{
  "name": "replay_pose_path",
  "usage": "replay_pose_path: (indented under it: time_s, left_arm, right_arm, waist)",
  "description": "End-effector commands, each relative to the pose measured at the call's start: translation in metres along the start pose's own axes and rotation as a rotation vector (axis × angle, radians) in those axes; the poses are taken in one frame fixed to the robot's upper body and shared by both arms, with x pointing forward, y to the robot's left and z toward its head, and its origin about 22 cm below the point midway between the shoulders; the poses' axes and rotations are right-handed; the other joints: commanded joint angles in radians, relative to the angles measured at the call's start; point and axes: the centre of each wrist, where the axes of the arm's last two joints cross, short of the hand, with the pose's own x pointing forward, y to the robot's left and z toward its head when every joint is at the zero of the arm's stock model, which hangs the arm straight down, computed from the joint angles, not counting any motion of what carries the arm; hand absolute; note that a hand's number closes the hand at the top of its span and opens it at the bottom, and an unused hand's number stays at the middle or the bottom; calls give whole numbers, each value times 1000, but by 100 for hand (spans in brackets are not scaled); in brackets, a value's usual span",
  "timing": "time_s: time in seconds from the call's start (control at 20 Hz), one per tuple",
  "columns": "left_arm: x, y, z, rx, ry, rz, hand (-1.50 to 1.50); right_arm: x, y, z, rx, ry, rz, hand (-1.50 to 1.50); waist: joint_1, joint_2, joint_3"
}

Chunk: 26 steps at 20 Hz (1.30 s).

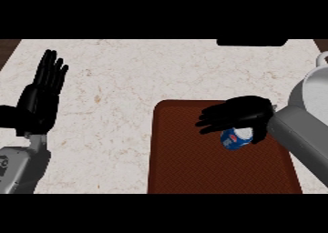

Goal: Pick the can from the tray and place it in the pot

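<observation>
A small blue and white can (235, 138) shows just under my right hand (237, 114), over the right part of the dark red-brown tray (187, 164). The fingers of that hand stretch out above the can, and most of it shows. Whether the can rests on the tray or hangs above it I cannot tell. The grey pot (321, 93) with a white loop handle stands at the right edge, partly behind my right forearm. My left hand (42, 93) rests open at the left, fingers up, far from the tray.
The tray lies on a pale speckled counter (126, 73). A dark object (251, 42) sits at the counter's far edge, top right. Dark wood shows beyond the counter at the top left corner.
</observation>
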Motion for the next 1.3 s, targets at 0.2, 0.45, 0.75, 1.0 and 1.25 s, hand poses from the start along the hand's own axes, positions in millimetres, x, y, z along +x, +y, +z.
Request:
replay_pose_path:
  time_s: [0.2,0.45,0.75,1.0,1.25]
  left_arm:
    - [2,-12,-13,-8,5,-10,0]
    - [0,-7,-10,31,-14,-12,0]
    - [-4,-16,-3,7,6,-4,0]
    - [-2,-3,3,1,0,-7,0]
    - [-9,-1,7,27,11,-22,0]
  right_arm:
    - [-4,12,-26,86,-160,-58,-150]
    - [16,38,-33,26,-319,34,150]
    - [17,47,-25,16,-313,77,150]
    - [26,24,-27,-135,-256,140,150]
    - [49,15,-2,-270,-106,92,150]
  waist:
    - [-3,2,0]
    - [-12,1,0]
    - [-6,1,1]
    - [-12,-4,0]
    - [-32,-9,-1]
